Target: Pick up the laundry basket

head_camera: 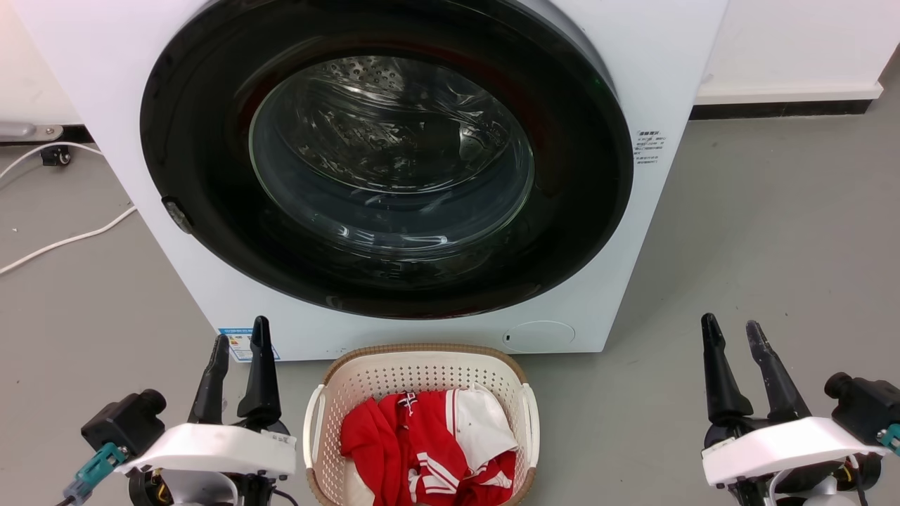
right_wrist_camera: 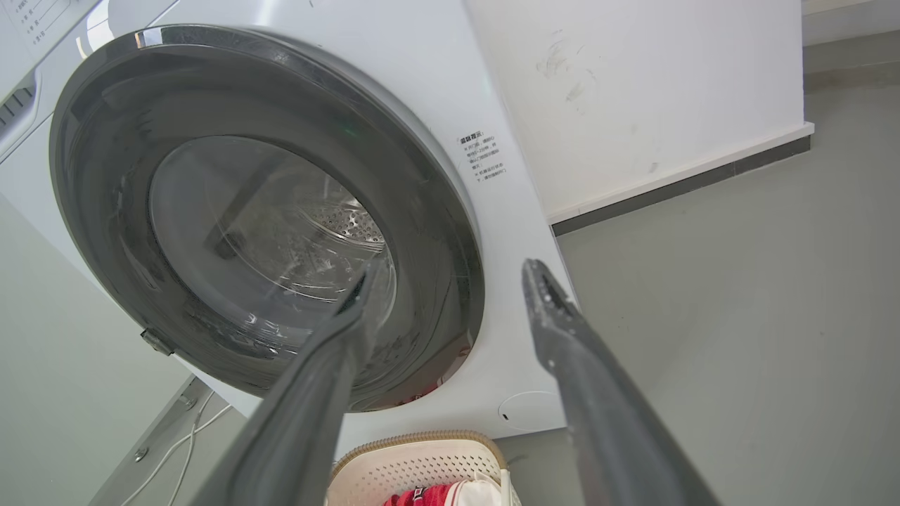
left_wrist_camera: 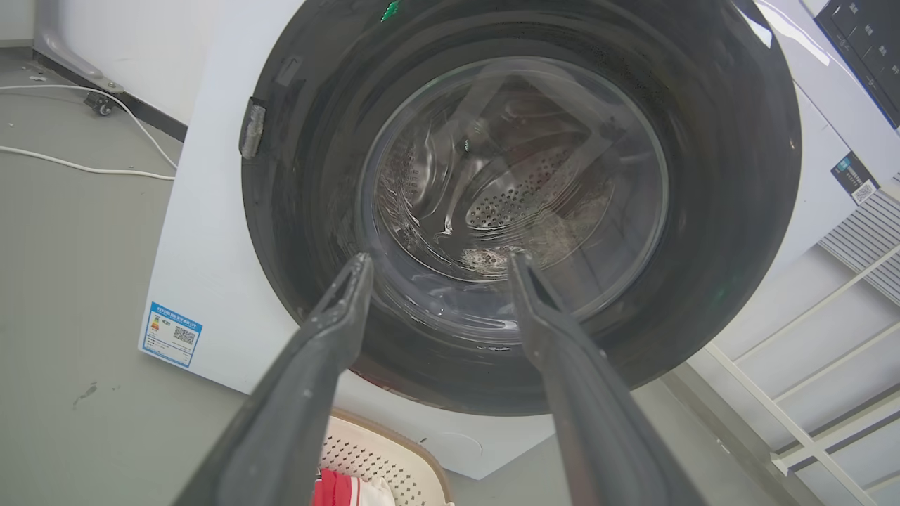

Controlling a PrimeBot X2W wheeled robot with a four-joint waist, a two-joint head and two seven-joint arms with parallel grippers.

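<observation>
The cream-white perforated laundry basket (head_camera: 394,376) with a brown rim stands on the floor at the bottom centre of the head view, right in front of the washing machine, holding red and white clothes (head_camera: 429,446). A white handle shows on each of its sides. My left gripper (head_camera: 240,339) is open, out to the basket's left and apart from it. My right gripper (head_camera: 733,332) is open, farther off to the basket's right. Both hold nothing. A corner of the basket (left_wrist_camera: 380,460) shows low in the left wrist view, and its far rim (right_wrist_camera: 415,457) low in the right wrist view.
A white front-loading washing machine (head_camera: 633,84) with a shut round dark door (head_camera: 387,161) stands just behind the basket. White cables (head_camera: 63,242) lie on the grey floor at left. A wall with a dark skirting (head_camera: 773,109) runs behind at right.
</observation>
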